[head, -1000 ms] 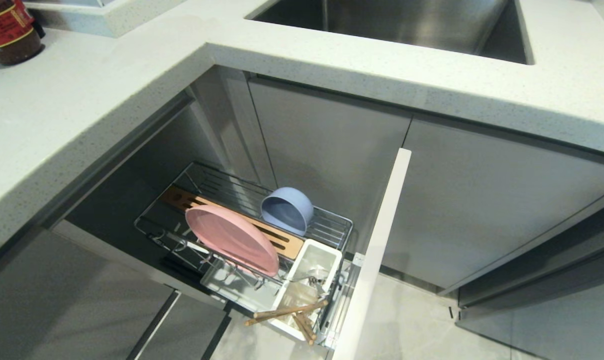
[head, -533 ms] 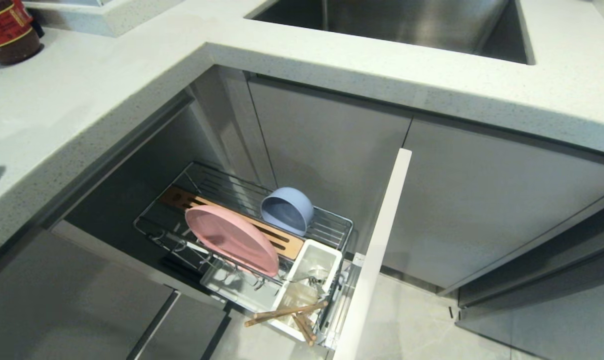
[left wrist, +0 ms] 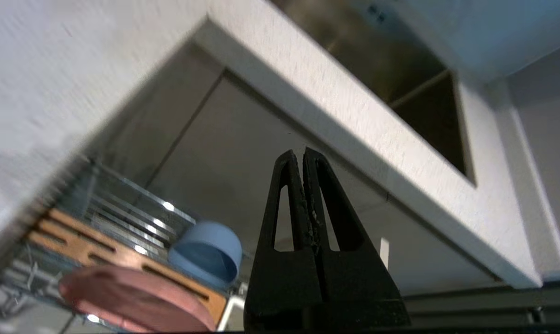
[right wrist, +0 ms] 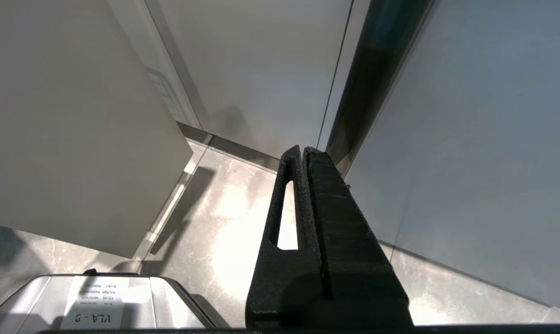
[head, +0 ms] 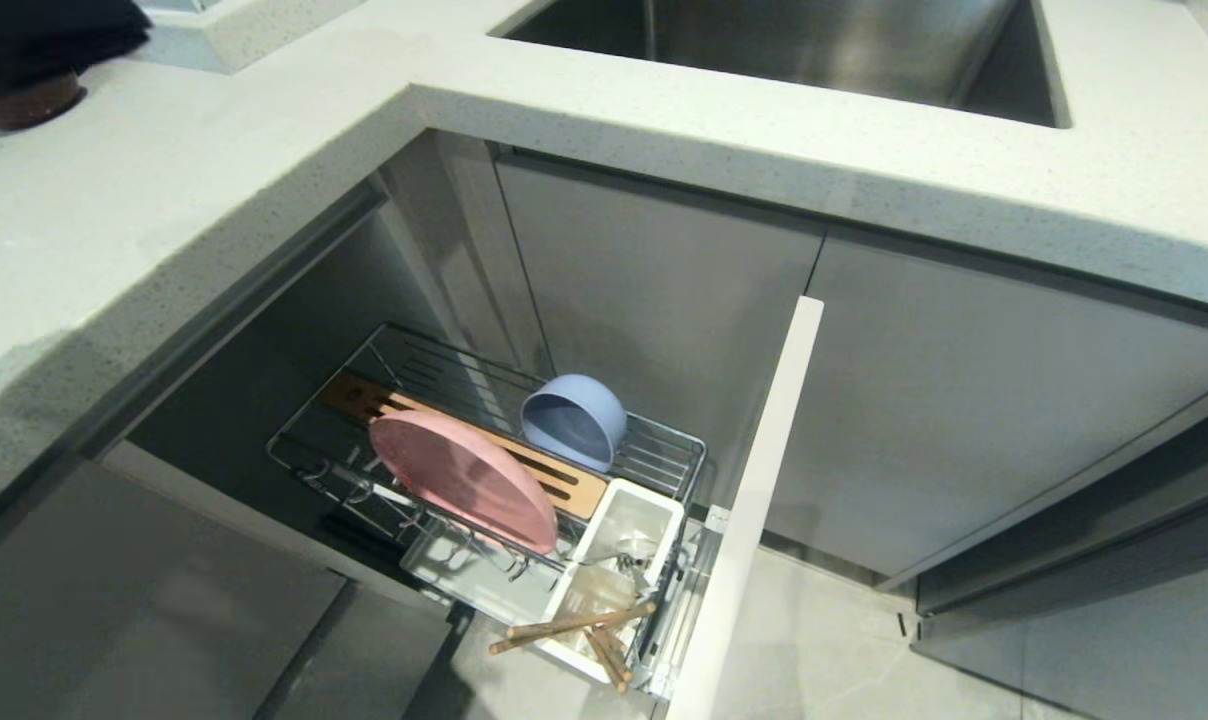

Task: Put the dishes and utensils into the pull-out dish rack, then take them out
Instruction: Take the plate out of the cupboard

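Pull-out dish rack: drawn fully out below the counter, loaded. Pink plate: on edge against the slotted wood strip, which props it for draining. Blue bowl: tipped on its side on the wires behind. Chopsticks: leaning from the white cutlery cup; the spoon, if present, is unclear. Left gripper: empty, jaws pressed together, above the rack, judged to be approaching for unloading. Right gripper: closed, empty, parked over the floor.

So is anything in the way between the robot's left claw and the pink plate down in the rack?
Nothing visible blocks it. In the left wrist view the shut left gripper is up beside the countertop, apart from everything, with open space down to the pink plate leaning in the rack.
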### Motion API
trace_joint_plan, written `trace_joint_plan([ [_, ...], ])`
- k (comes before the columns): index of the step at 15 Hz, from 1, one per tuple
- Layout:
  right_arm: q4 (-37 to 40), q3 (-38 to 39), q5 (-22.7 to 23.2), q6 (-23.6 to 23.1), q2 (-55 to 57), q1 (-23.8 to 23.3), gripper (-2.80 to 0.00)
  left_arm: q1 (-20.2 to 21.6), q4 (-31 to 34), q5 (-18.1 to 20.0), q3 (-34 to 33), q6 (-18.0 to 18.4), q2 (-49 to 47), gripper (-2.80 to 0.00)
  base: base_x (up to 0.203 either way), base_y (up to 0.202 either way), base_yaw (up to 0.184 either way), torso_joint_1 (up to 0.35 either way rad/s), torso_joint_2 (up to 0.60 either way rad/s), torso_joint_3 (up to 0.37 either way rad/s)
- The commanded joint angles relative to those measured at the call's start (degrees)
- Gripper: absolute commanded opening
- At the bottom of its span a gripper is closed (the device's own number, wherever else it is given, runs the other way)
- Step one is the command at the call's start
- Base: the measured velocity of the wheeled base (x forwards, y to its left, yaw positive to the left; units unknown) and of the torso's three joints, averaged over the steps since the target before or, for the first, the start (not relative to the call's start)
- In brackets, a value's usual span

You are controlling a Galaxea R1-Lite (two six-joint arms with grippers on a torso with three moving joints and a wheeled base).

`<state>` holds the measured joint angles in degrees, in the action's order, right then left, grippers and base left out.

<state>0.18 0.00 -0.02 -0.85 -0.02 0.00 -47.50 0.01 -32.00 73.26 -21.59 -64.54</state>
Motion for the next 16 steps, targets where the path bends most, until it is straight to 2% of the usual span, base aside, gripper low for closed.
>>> trace_joint_plan([
  [1,0.0,0.0,0.0,0.0,0.0,0.0,-2.8,-5.3,1.1,-5.2,-0.4,-0.7,-4.9,-2.8,0.0,0.0,0.0,0.0,0.0,0.0],
  [2,0.0,0.0,0.0,0.0,0.0,0.0,-2.8,-6.9,3.3,-7.2,-0.4,-2.0,-6.5,-2.8,0.0,0.0,0.0,0.0,0.0,0.0],
  [6,0.0,0.0,0.0,0.0,0.0,0.0,-2.8,-10.7,13.7,-8.4,0.4,-9.1,-12.0,-2.8,0.0,0.0,0.0,0.0,0.0,0.0],
  [9,0.0,0.0,0.0,0.0,0.0,0.0,-2.8,-11.0,23.0,-10.4,2.1,-16.6,-15.2,-2.8,0.0,0.0,0.0,0.0,0.0,0.0],
  [10,0.0,0.0,0.0,0.0,0.0,-0.1,-2.8,-11.2,25.9,-11.3,1.9,-20.2,-15.9,-2.8,0.0,0.0,0.0,0.0,0.0,0.0],
  [11,0.0,0.0,0.0,0.0,0.0,0.0,-2.8,-11.3,29.5,-13.6,1.9,-24.2,-17.0,-2.8,0.0,0.0,0.0,0.0,0.0,0.0],
  [13,0.0,0.0,0.0,0.0,0.0,0.0,-2.8,-11.9,32.4,-18.6,2.0,-29.8,-18.7,-2.8,0.0,0.0,0.0,0.0,0.0,0.0],
  [15,0.0,0.0,0.0,0.0,0.0,0.0,-2.8,-12.0,34.1,-21.6,1.7,-33.1,-20.9,-2.8,0.0,0.0,0.0,0.0,0.0,0.0],
  [16,0.0,0.0,0.0,0.0,0.0,0.0,-2.8,-12.0,34.5,-23.2,1.7,-34.0,-22.1,0.0,0.0,0.0,0.0,0.0,0.0,0.0],
])
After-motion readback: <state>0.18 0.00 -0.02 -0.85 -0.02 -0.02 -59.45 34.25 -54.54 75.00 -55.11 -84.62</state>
